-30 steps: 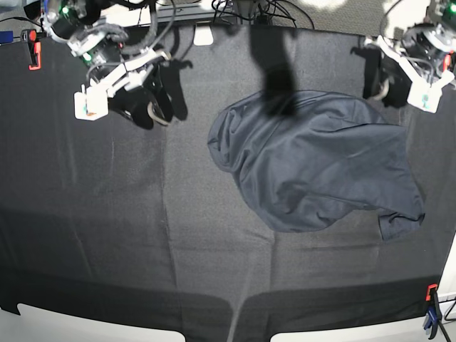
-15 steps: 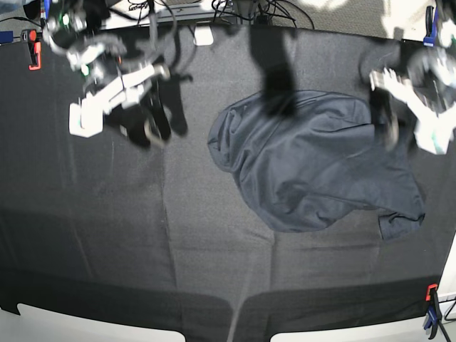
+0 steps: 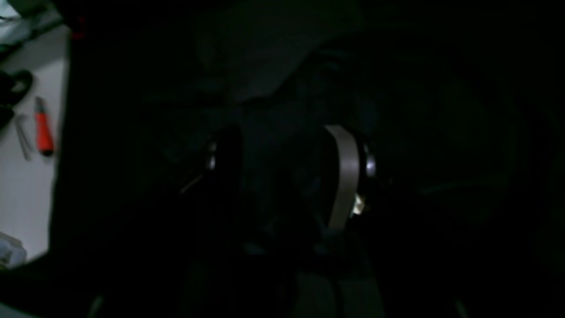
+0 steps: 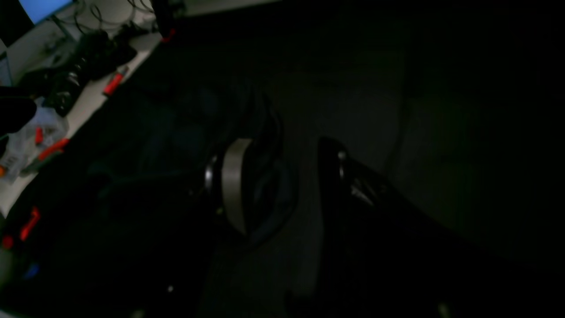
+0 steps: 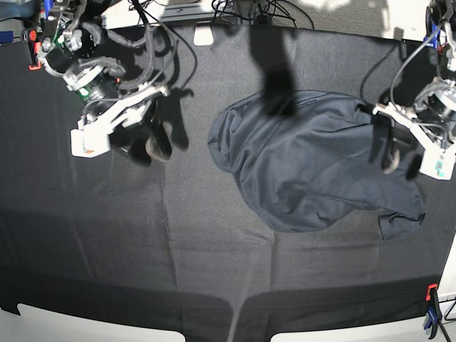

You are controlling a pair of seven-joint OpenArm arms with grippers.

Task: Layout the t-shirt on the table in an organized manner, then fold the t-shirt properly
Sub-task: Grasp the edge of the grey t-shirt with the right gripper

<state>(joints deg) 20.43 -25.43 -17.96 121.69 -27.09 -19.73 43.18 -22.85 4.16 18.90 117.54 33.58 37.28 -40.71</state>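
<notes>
A robotics lab: cloth-covered bench clamped at its edges, cables tangled along the top of the frame.

Bare table around crumpled t-shirt

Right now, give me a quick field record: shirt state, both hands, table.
t-shirt: crumpled in a rounded heap, right of centre in the base view, not laid out
left hand: open, over the shirt's right edge, holding nothing
right hand: open, over bare cloth, clear of the shirt
table: black creased cover
fold: not started
</notes>
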